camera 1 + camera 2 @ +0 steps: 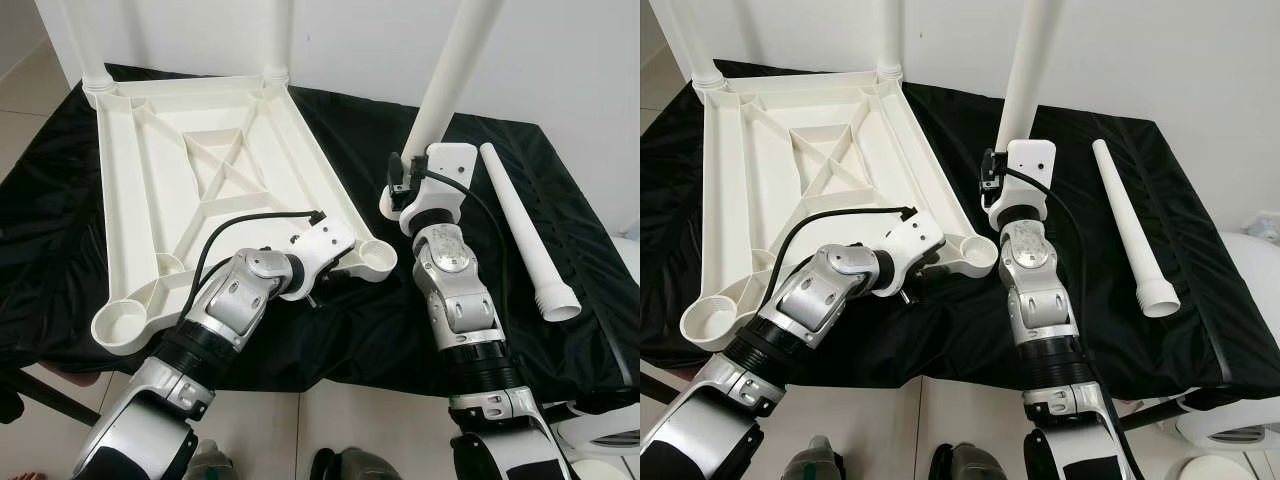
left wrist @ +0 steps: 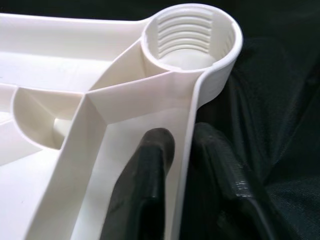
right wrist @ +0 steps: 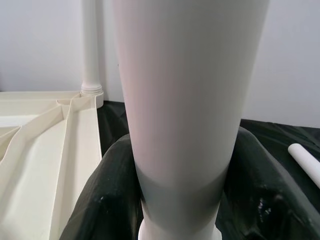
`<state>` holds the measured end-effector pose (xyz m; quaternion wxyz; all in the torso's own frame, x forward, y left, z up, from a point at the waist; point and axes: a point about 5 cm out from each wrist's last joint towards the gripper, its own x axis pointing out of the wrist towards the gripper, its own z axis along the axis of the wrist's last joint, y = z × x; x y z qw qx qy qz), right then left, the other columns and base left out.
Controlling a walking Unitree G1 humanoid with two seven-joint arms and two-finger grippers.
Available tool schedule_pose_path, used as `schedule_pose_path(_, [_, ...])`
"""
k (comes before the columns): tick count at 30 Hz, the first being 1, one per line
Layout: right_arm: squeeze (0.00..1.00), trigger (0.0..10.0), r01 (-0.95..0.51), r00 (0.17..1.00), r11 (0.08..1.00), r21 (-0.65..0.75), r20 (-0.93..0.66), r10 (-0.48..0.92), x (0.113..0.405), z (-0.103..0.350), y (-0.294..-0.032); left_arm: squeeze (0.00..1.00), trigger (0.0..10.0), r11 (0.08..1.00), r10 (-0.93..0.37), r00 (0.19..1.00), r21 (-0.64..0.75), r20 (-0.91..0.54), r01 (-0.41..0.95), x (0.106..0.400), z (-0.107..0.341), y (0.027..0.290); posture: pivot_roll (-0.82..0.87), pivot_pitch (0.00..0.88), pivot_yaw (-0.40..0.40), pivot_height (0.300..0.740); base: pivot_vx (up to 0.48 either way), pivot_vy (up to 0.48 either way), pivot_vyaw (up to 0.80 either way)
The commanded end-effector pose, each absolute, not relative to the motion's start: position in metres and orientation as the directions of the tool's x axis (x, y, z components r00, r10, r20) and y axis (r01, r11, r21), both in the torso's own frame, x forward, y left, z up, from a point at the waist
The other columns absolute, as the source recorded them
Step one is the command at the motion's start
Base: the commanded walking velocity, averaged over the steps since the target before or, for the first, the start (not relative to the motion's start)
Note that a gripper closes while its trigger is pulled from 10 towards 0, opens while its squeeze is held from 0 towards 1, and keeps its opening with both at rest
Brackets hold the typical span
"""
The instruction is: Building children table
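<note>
You had the tabletop (image 1: pixel 215 190) lying upside down on the black cloth (image 1: pixel 350 330), its underside a smooth white plastic tray braced by raised ribs that crossed in an X at the middle. Each corner ended in a round socket; the near socket (image 2: pixel 192 42) beside your left gripper (image 2: pixel 185 165) was ridged inside with screw threads. Two legs (image 1: pixel 80 40) already stood upright in the far corner sockets of the tabletop, plain white tapering tubes. Your left gripper was clenched on the tabletop's near rim just short of that near socket, one black finger (image 2: pixel 147 175) inside the rim and the other outside against the cloth. To the right of the tabletop, your right gripper (image 3: pixel 180 200) was closed around a third leg (image 1: pixel 1025 70), holding it upright and leaning slightly, its wide collared end down near the cloth, just beyond the near socket and apart from it. The rubbery black fingers (image 3: pixel 107 200) pressed both sides of the smooth tube. A fourth leg (image 1: pixel 1130 225) lay flat on the cloth, well to the right of the tabletop, with its ridged, flared end toward you. The cloth was glossy and creased. You could read no writing or labels on any part.
</note>
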<state>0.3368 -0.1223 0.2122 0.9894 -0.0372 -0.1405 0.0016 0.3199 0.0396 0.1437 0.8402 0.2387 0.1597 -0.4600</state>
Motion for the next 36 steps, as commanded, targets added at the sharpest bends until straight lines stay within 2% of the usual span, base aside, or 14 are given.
schedule_pose_path(1, [0.00,10.0,0.025,0.960,0.997,-0.074,0.280,-0.004,0.335,0.214,-0.129,0.00,10.0,0.499,-0.627,0.575,0.295,-0.525,0.815,0.322,0.133,0.045,0.07,0.072,-0.097,0.740,0.000,0.000,0.00])
schedule_pose_path(9, [0.00,10.0,0.024,0.959,0.997,-0.068,0.283,-0.004,0.332,0.215,-0.132,0.00,10.0,0.487,-0.606,0.576,0.318,-0.548,0.814,0.323,0.129,0.046,0.07,0.076,-0.090,0.740,0.000,0.000,0.00])
schedule_pose_path(14, [0.00,10.0,-0.028,0.960,0.999,-0.045,0.277,0.040,0.325,0.214,-0.132,0.00,9.9,0.474,-0.596,0.575,0.332,-0.560,0.815,0.324,0.126,0.047,0.06,0.079,-0.088,0.740,0.000,0.000,0.00])
schedule_pose_path(15, [0.00,10.0,-0.047,0.960,0.998,-0.040,0.276,0.057,0.323,0.213,-0.131,0.00,4.9,0.473,-0.599,0.573,0.330,-0.559,0.817,0.324,0.126,0.047,0.06,0.080,-0.087,0.740,0.000,0.000,0.00])
schedule_pose_path(17, [0.00,10.0,-0.059,0.959,0.998,-0.036,0.274,0.067,0.322,0.213,-0.130,0.00,4.9,0.472,-0.602,0.571,0.328,-0.558,0.818,0.324,0.127,0.047,0.06,0.080,-0.087,0.740,0.000,0.000,0.00])
schedule_pose_path(18, [0.00,10.0,-0.074,0.960,0.997,-0.025,0.269,0.078,0.320,0.212,-0.129,0.00,0.0,0.466,-0.601,0.570,0.334,-0.560,0.820,0.324,0.126,0.048,0.06,0.080,-0.085,0.740,0.000,0.000,0.00])
schedule_pose_path(24, [0.00,10.0,-0.116,0.961,0.993,-0.001,0.253,0.112,0.313,0.210,-0.129,0.00,0.0,0.459,-0.596,0.570,0.343,-0.566,0.820,0.324,0.125,0.049,0.06,0.080,-0.084,0.740,0.000,0.000,0.00])
schedule_pose_path(25, [0.00,10.0,-0.121,0.961,0.993,-0.001,0.251,0.117,0.312,0.210,-0.129,0.00,4.4,0.459,-0.589,0.572,0.346,-0.571,0.818,0.324,0.125,0.049,0.06,0.080,-0.083,0.740,0.000,0.000,0.00])
schedule_pose_path(26, [0.00,10.0,-0.136,0.960,0.991,0.002,0.247,0.131,0.311,0.210,-0.129,0.00,10.0,0.456,-0.582,0.573,0.352,-0.577,0.817,0.325,0.124,0.050,0.06,0.078,-0.082,0.740,0.000,0.000,0.00])
schedule_pose_path(36, [0.00,10.0,-0.222,0.957,0.975,0.029,0.199,0.212,0.304,0.205,-0.136,0.00,10.0,0.450,-0.564,0.583,0.375,-0.585,0.811,0.330,0.124,0.055,0.05,0.078,-0.082,0.740,0.000,0.000,0.00])
